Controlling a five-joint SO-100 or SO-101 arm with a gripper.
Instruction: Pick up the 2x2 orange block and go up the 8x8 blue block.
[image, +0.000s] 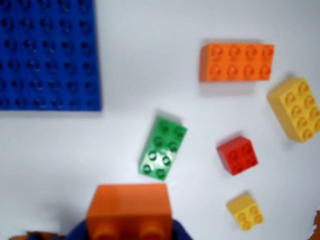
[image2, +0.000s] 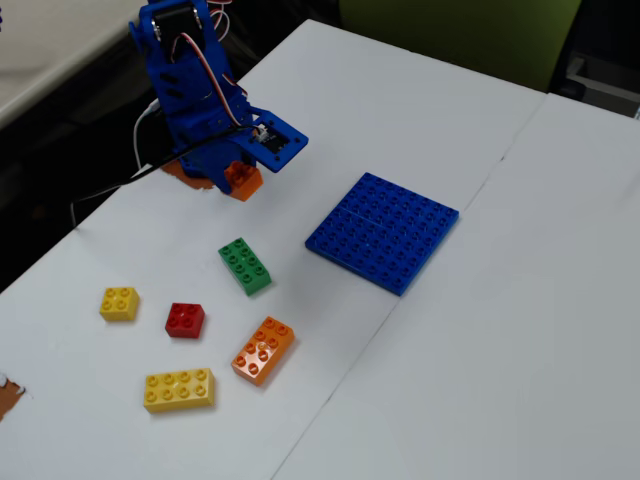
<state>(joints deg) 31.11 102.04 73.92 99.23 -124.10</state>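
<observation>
The 2x2 orange block (image: 129, 210) fills the bottom of the wrist view, held between blue fingers at its sides. In the fixed view the same 2x2 orange block (image2: 242, 178) hangs above the table at the end of the blue arm, with my gripper (image2: 238, 180) shut on it. The 8x8 blue block (image2: 384, 231) lies flat on the white table to the right of the arm in that view. In the wrist view the 8x8 blue block (image: 47, 54) fills the top left corner, well away from the held brick.
Loose bricks lie on the table: a green 2x4 (image2: 245, 265), a longer orange 2x4 (image2: 263, 350), a red 2x2 (image2: 185, 319), a small yellow 2x2 (image2: 119, 303) and a yellow 2x4 (image2: 179, 389). The table's left edge (image2: 60, 250) runs close to the arm.
</observation>
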